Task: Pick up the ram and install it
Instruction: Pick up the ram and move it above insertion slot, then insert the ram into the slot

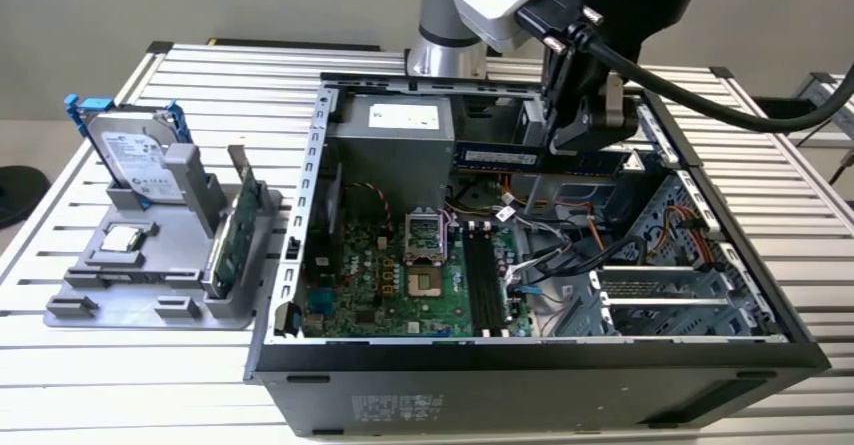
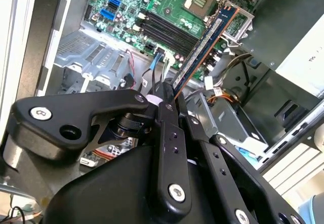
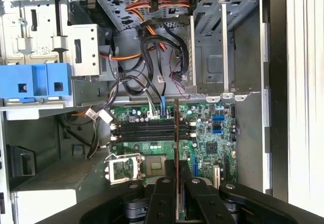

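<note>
My gripper (image 1: 591,137) hangs over the open computer case (image 1: 534,350), shut on the ram (image 1: 534,156), a long thin dark stick held level above the back of the case. In the second wrist view the ram (image 2: 205,44) juts out from between the black fingers (image 2: 167,114) toward the green motherboard. The first wrist view shows the ram (image 3: 175,133) edge-on, crossing over the black memory slots (image 3: 152,130) at a right angle. These memory slots (image 1: 483,285) lie well below the stick and hold nothing.
On the exterior view's left a grey holder (image 1: 80,310) carries a silver hard drive with blue rails (image 1: 134,150) and an upright green expansion card (image 1: 230,235). Loose cables (image 1: 561,250), drive cages (image 1: 667,300) and the power supply (image 1: 394,125) crowd the case.
</note>
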Motion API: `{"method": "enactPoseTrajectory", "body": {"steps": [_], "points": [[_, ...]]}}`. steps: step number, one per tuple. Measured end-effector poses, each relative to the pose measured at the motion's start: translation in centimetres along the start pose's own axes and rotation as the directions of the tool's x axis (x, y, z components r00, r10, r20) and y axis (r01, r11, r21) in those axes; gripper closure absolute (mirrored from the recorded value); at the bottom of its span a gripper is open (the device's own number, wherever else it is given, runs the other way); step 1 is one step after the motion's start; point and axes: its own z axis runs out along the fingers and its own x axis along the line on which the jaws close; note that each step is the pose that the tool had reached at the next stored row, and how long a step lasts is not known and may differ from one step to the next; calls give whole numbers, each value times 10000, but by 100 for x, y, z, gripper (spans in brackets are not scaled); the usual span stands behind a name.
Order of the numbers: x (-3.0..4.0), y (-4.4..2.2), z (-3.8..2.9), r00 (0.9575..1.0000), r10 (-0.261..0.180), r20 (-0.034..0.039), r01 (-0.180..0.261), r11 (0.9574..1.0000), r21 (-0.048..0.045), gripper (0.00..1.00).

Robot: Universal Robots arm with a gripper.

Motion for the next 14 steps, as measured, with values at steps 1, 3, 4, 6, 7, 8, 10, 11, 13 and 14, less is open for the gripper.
{"method": "enactPoseTrajectory", "body": {"steps": [1, 3, 4, 6, 7, 8, 10, 11, 13, 14], "points": [[0, 0, 10, 10000, 0, 1, 0, 10000, 0, 100], [0, 0, 30, 10000, 0, 4, 0, 10000, 0, 100], [0, 0, 39, 10000, 0, 5, 0, 10000, -1, 100], [1, 0, 56, 10000, 0, 9, 0, 10000, -1, 100], [1, 0, 65, 10000, 0, 10, 0, 10000, 0, 100], [1, 0, 73, 10000, -1, 14, 1, 10000, -1, 100], [1, 0, 90, 10000, -1, 20, 1, 10000, -1, 100], [1, 0, 98, 10000, -1, 24, 1, 10000, -1, 100], [1, 0, 115, 10000, 0, 28, 0, 10000, -2, 100], [1, 0, 123, 10000, 0, 29, 0, 10000, -2, 100]]}}
